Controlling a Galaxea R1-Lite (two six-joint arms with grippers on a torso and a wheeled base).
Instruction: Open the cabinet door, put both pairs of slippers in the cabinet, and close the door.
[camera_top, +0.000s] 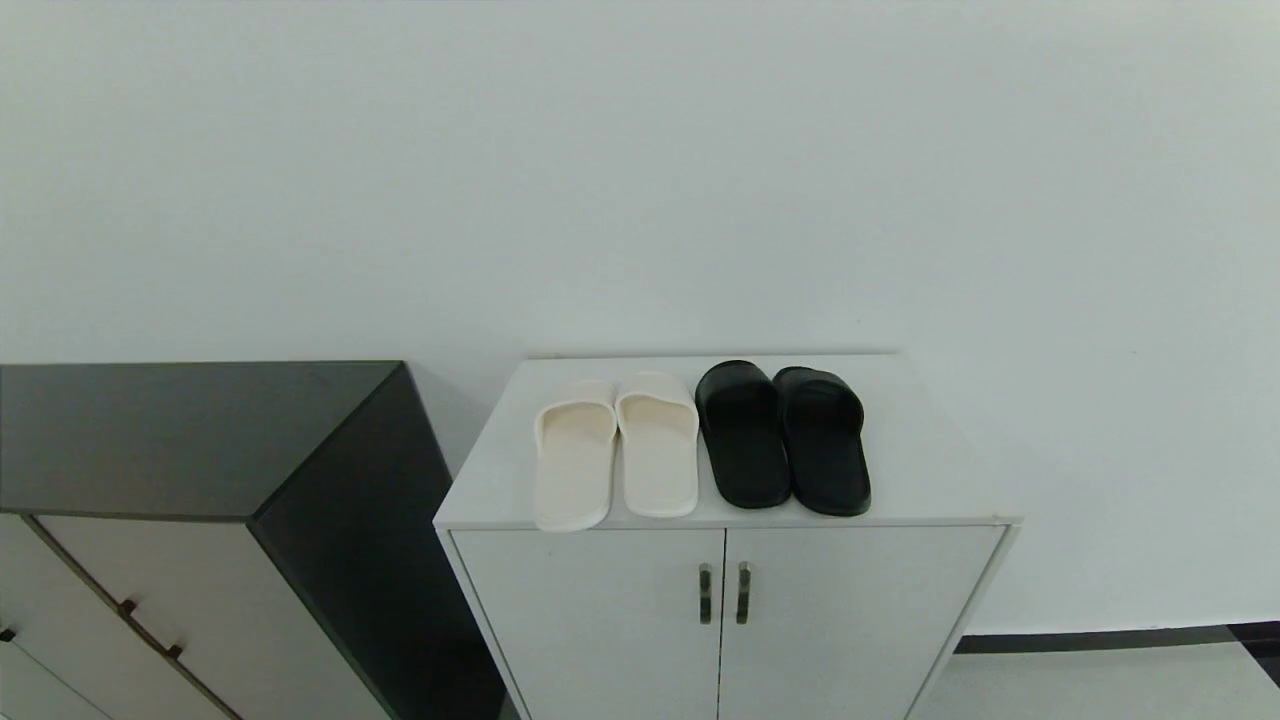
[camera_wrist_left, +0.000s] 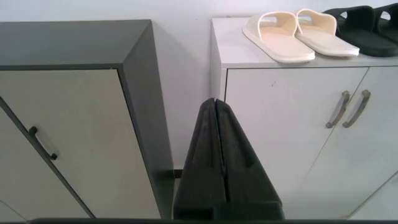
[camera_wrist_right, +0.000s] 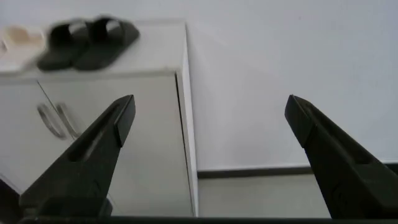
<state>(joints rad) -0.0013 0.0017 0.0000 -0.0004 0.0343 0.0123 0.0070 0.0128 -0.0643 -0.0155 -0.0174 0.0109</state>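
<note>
The white cabinet (camera_top: 600, 620) stands closed; its two handles (camera_top: 705, 593) sit just beside each other at the centre seam, with open room in front; dark cabinet (camera_top: 340, 520) near on the left, narrow gap between; open floor (camera_top: 1100, 685) on the right; cream slippers (camera_top: 615, 450) and black slippers (camera_top: 785, 437) occupy the middle of the cabinet top (camera_top: 930, 470), with bare margins at both ends.

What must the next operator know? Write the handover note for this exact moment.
Left gripper: shut, empty, low in front of the cabinets.
Right gripper: open, empty, facing the white cabinet.
Things: cream slippers and black slippers lie side by side on the cabinet's top, with the cream pair on the robot's left. Both doors are shut, and the handles sit together at the middle.
Done: nothing yet.
Left: open a door, put both pairs inside, close it.
</note>
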